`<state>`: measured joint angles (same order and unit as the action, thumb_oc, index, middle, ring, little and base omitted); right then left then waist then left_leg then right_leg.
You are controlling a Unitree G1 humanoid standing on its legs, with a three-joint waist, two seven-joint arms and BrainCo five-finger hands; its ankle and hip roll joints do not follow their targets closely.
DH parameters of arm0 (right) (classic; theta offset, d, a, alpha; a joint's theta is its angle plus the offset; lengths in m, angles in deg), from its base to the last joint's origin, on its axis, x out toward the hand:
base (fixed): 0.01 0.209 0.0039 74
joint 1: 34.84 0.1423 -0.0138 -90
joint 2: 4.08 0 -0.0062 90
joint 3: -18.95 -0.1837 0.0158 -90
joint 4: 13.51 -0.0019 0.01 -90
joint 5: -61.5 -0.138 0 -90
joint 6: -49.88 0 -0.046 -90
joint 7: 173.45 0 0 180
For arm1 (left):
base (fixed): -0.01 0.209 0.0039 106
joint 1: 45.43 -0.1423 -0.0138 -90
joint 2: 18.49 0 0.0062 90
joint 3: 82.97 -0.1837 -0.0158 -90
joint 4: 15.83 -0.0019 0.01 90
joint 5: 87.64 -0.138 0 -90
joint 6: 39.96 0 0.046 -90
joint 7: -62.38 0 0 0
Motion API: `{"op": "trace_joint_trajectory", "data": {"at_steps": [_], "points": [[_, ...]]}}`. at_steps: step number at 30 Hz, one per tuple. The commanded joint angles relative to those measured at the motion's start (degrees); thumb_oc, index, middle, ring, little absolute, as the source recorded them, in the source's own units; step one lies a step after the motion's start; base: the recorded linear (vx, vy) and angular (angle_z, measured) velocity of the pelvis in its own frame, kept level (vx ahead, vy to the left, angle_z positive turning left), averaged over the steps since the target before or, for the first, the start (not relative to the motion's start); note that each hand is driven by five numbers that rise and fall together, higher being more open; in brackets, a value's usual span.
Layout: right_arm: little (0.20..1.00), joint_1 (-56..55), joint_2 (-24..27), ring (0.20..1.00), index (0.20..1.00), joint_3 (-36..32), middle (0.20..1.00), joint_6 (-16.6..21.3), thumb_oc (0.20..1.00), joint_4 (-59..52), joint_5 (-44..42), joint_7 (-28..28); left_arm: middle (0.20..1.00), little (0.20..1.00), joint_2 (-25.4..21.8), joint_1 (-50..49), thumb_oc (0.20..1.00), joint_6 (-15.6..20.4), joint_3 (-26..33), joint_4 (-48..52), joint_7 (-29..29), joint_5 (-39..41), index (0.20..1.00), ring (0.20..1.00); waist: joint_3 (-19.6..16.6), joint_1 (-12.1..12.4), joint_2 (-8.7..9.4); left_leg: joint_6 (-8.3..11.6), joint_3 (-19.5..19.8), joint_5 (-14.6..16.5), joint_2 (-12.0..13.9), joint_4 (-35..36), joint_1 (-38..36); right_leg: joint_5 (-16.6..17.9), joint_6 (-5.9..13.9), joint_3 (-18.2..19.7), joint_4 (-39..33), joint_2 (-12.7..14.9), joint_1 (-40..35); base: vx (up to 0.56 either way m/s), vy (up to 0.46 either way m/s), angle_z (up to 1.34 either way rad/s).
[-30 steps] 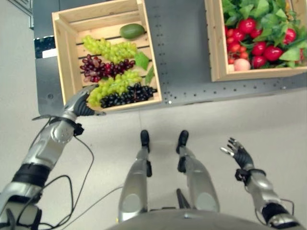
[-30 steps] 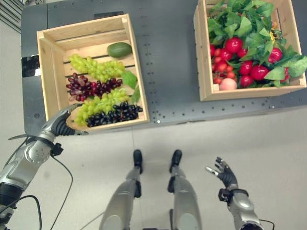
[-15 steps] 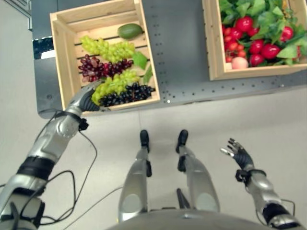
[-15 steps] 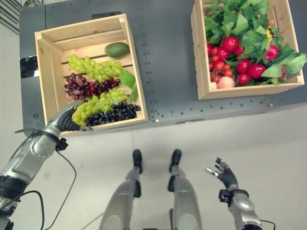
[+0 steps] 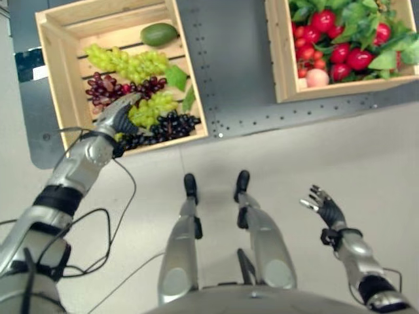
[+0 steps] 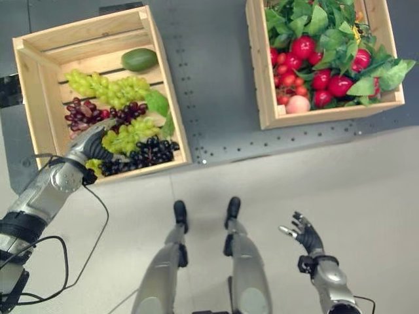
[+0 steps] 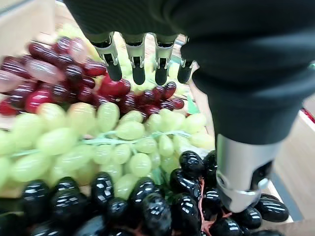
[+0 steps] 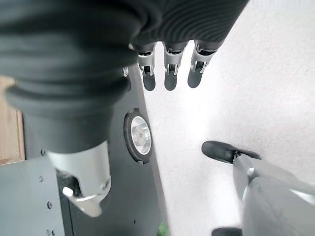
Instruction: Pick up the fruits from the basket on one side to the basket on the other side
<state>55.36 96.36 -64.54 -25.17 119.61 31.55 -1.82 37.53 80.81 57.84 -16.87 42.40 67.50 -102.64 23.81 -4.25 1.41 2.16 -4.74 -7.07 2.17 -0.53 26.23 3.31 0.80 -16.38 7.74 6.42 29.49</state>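
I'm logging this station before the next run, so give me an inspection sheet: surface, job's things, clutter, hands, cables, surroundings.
Surface: dark grey table with rows of small holes, bearing two wooden crates.
Job's things: left crate holds green grapes, red grapes, a second green bunch, black grapes and an avocado; right crate holds red fruits, a peach and green leaves.
Clutter: nothing seen.
Hands: left hand open over the grapes in the left crate, holding nothing; right hand open, at about table height over the floor.
Cables: nothing seen apart from the robot's own.
Surroundings: pale floor.
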Motion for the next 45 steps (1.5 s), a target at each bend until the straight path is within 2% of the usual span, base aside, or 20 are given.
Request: {"op": "trace_joint_trajectory", "data": {"at_steps": [1,30,45], "points": [[1.0,-1.9,2.2,1.0,1.0,1.4,1.0,0.6,1.0,-1.9,-0.4,-0.4,1.0,1.0,-1.5,2.0,1.0,-0.5,1.9,-1.8,2.4,-1.3,1.0,1.0,-0.7,-0.3,1.58,-2.88,0.0,10.3,-3.4,-7.5,0.3,-2.2,5.57,-0.6,1.6,-0.4,0.0,0.0,0.0,0.0],[1.0,-3.6,4.1,1.0,1.0,2.4,1.0,2.0,1.0,-11.2,-2.7,-1.2,1.0,1.0,0.5,7.4,1.0,-2.1,-5.1,-12.1,3.5,-5.3,1.0,1.0,2.1,-2.5,4.63,-3.3,-0.5,11.8,-2.4,-14.3,8.9,-1.5,5.16,0.5,4.2,-0.4,6.5,0.0,0.0,0.0],[1.0,-3.9,5.0,1.0,1.0,3.5,1.0,2.6,1.0,-15.1,-3.6,-1.3,1.0,1.0,4.6,9.4,1.0,-2.9,-8.1,-19.1,3.5,-6.4,1.0,1.0,3.1,-3.6,6.03,-3.36,-0.5,12.5,-1.9,-17.4,12.6,-1.1,4.88,0.6,5.5,-0.6,9.4,0.0,0.0,0.0]]}}
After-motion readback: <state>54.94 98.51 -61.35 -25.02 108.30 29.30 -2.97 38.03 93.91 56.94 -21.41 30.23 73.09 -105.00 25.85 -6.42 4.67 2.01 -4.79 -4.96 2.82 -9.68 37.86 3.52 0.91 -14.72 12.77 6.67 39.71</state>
